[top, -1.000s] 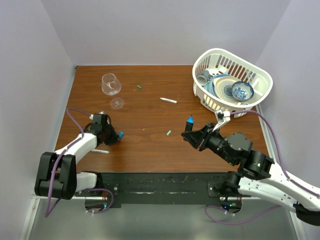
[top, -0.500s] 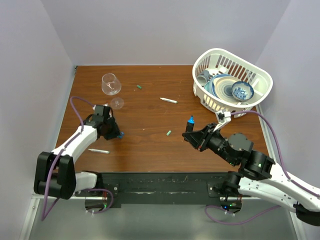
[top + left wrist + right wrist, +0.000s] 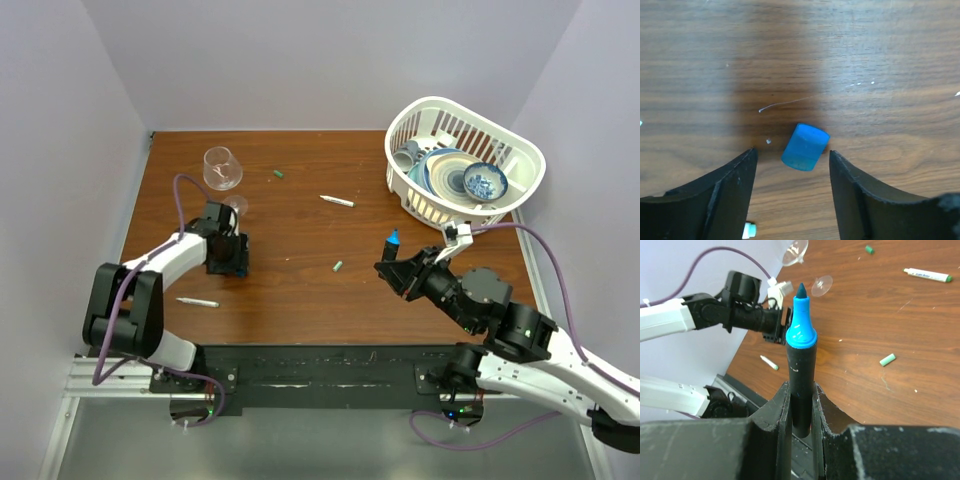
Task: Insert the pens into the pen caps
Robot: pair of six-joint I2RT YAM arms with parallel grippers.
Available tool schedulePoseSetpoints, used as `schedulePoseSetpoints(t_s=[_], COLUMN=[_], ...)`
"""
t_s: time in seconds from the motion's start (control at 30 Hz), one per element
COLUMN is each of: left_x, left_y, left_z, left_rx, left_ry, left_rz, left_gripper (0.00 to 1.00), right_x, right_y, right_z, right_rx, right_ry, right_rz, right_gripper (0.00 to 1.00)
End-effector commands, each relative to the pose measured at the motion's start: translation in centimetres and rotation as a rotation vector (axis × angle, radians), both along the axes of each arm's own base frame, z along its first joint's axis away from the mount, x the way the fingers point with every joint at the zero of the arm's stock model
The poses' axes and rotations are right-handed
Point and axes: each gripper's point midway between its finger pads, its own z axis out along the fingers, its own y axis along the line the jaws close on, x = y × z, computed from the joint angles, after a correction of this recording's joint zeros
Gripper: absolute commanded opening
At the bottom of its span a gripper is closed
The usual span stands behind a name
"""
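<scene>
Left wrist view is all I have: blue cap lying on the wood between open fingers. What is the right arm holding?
Observer: The right gripper is clamped on the black marker, blue tip up, uncapped.
Operator: Where are the white pens?
Observer: One white pen lies mid-table; the second white pen lies beside the left arm, toward the near edge.
Operator: Anything near the left gripper?
Observer: A wine glass is just beyond the left gripper.

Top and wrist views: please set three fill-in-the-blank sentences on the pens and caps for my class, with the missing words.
The right claw is shut on a black marker with a ____ tip.
The left claw stands ____, with the blue cap lying untouched between its jaws.
The two small loose caps on the table are ____.
Missing: blue; open; green.
</scene>
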Motion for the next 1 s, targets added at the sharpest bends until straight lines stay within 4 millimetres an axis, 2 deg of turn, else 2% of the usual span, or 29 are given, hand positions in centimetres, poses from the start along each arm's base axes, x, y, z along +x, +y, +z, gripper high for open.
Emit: schedulePoseSetpoints(t_s=[0.0, 0.2, 0.43, 0.8, 0.97], left_x=[1.9, 1.5, 1.8, 1.3, 0.9], left_y=[-0.8, -0.8, -0.9, -0.4, -0.5], left_z=[0.7, -0.5, -0.5, -1.7, -1.8], left_rx=[0.008, 0.023, 0.042, 0.082, 0.079], left_ry=[-0.038, 0.014, 0.009, 0.062, 0.073], left_rz=[-0.092, -0.099, -0.103, -0.083, -0.075], left_gripper=[0.6, 0.54, 0.5, 0.45, 0.36], right_x=[0.4, 0.5, 0.1, 0.2, 0.3], right_y=[-0.8, -0.6, -0.6, -0.4, 0.3], right_z=[2.0, 1.8, 1.4, 1.0, -0.2], right_rx=[0.031, 0.028, 0.062, 0.053, 0.041], right_ry=[-0.037, -0.031, -0.04, -0.029, 0.014], right_rz=[-0.042, -0.036, -0.024, -0.02, -0.015], right_gripper=[0.0, 0.0, 0.0, 0.0, 0.0])
